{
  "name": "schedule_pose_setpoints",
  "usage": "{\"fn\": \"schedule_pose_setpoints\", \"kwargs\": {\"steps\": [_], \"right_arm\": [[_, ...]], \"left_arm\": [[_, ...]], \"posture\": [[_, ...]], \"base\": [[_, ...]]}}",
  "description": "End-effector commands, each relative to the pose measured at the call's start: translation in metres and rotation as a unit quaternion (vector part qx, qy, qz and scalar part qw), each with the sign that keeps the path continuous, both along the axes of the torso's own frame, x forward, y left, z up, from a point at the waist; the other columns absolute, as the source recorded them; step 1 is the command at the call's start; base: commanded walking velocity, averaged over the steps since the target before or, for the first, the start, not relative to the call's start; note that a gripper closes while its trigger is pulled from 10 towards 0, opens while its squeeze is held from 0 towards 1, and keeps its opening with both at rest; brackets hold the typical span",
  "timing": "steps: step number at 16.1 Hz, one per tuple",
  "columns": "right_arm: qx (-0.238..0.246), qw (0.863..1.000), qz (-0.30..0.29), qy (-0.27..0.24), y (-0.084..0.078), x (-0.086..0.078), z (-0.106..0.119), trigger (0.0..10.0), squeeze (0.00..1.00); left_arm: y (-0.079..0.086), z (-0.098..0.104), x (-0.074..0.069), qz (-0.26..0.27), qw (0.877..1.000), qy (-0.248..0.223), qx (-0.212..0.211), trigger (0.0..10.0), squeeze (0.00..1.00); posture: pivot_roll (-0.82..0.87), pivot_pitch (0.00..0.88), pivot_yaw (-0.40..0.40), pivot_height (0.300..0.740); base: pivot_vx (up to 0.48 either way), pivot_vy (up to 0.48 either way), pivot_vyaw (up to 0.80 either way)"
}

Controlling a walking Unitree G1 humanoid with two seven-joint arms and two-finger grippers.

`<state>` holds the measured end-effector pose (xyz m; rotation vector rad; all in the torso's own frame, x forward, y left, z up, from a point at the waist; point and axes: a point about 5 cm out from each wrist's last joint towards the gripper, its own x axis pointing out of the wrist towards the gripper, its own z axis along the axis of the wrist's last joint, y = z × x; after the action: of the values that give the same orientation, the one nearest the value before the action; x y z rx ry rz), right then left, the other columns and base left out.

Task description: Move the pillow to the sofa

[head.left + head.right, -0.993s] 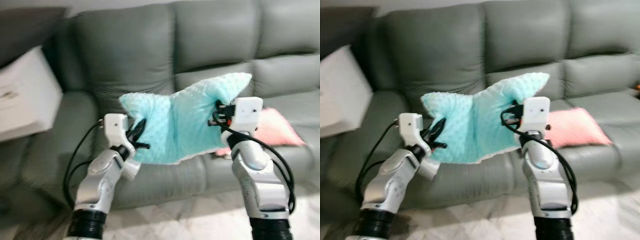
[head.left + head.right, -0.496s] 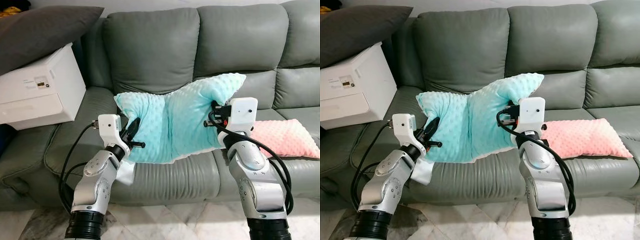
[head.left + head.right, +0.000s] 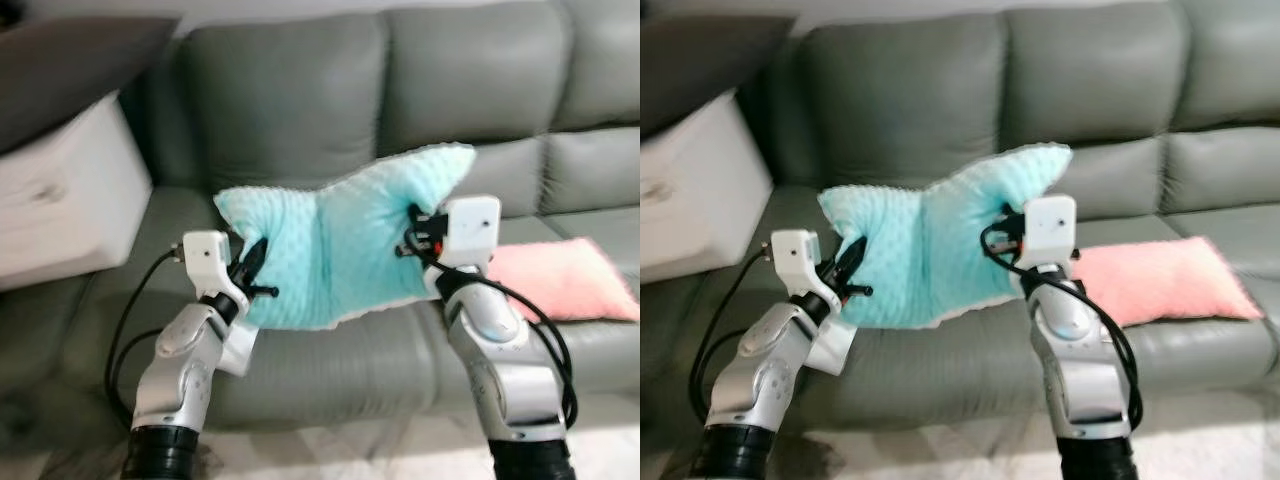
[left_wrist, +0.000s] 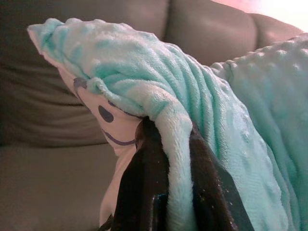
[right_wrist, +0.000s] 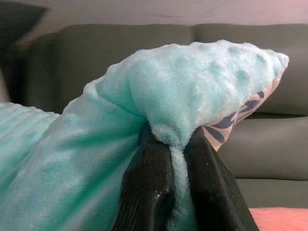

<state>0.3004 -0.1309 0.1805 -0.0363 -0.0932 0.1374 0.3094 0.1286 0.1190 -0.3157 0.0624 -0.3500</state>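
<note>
Both head views are motion-blurred. The plush turquoise dotted pillow (image 3: pixel 345 250) covers the fingertips of the left gripper (image 3: pixel 252 270) and right gripper (image 3: pixel 412 232). Beyond the left gripper, the white boxy appliance (image 3: pixel 60 195) is cut by the frame edge, its labels unreadable.

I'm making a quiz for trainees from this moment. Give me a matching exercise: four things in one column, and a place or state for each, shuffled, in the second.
Things:
1. teal pillow
2. pink pillow
3. white box
4. left gripper

Places or states:
A. lying on the sofa seat, on the robot's right
B. held in the air between both grippers
C. sitting on the sofa's left end
D. shut on the teal pillow's left edge

Pairs: 1-B, 2-A, 3-C, 4-D
</note>
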Motion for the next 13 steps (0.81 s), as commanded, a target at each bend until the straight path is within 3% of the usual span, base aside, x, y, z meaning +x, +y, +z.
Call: {"fn": "schedule_pose_setpoints", "kwargs": {"steps": [1,3,7,13], "right_arm": [[-0.001,1.000,-0.005,-0.018,-0.003,0.000,0.008,10.0,0.00],[-0.001,1.000,-0.004,-0.017,-0.003,0.000,0.008,10.0,0.00],[-0.001,1.000,-0.004,-0.016,-0.002,-0.001,0.007,10.0,0.00],[0.003,1.000,0.002,-0.005,0.000,-0.003,-0.001,10.0,0.00]], "left_arm": [[-0.009,0.007,0.002,-0.021,1.000,-0.014,-0.002,10.0,0.00],[-0.009,0.007,0.002,-0.019,1.000,-0.013,0.000,10.0,0.00],[-0.007,0.004,0.002,-0.004,1.000,-0.006,0.016,10.0,0.00],[0.019,-0.001,0.010,0.056,0.994,-0.018,0.095,10.0,0.00]], "posture": [[-0.25,0.002,0.047,0.740],[-0.25,0.004,0.048,0.740],[-0.25,0.006,0.051,0.740],[-0.23,0.008,0.051,0.740]], "base": [[0.465,0.000,0.00],[0.428,0.000,0.00],[0.000,0.000,0.00],[0.000,0.000,0.00]]}}
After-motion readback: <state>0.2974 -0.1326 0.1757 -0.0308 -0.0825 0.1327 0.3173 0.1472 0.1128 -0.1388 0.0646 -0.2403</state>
